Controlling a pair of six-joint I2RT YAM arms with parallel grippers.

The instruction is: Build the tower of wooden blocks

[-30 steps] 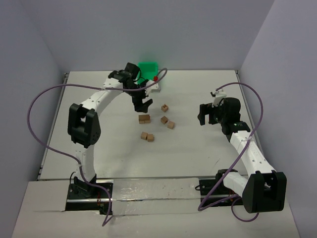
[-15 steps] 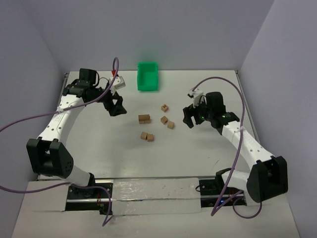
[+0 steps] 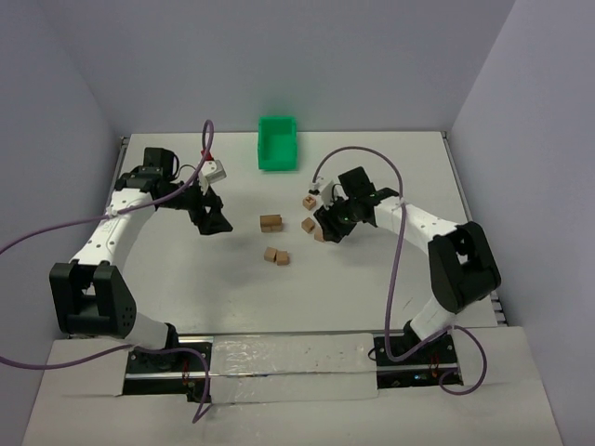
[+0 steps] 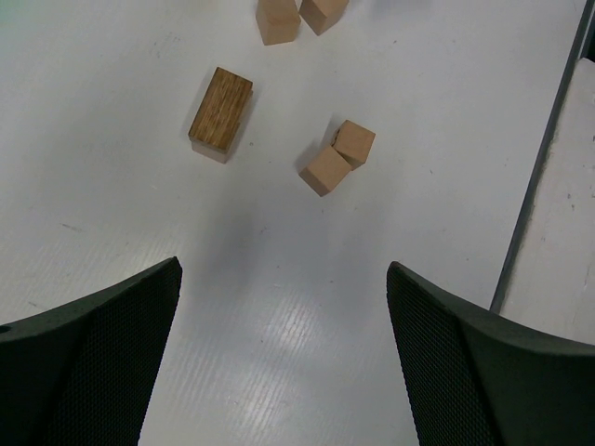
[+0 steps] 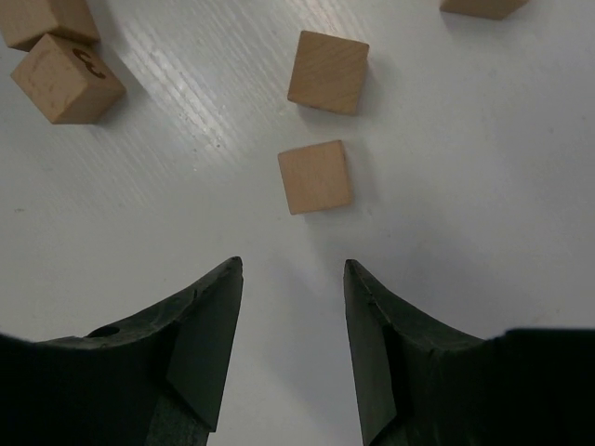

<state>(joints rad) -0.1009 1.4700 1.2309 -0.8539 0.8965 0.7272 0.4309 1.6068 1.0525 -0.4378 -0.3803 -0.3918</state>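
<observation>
Several small tan wood blocks lie loose on the white table. One pair [image 3: 271, 222] lies nearer, and a single block [image 3: 309, 201] is farther back. A low stack stands, a long block on top of two cubes. My right gripper [image 3: 325, 229] hovers low over two more blocks. In the right wrist view its jaws [image 5: 293, 269] are open by about one block's width and hold nothing, with a plain block [image 5: 316, 177] just ahead of the tips. A marked block [image 5: 67, 79] lies to the left. My left gripper [image 3: 212, 221] [image 4: 284, 269] is wide open and empty, left of the blocks.
A green bin [image 3: 277, 142] stands at the back of the table [image 3: 390, 279], behind the blocks. Purple cables loop over both arms. The table's front edge [image 4: 535, 204] shows in the left wrist view.
My right arm has swung left from the right side until it is over the blocks. My left arm left the green bin, went to the left side and rose slightly.
</observation>
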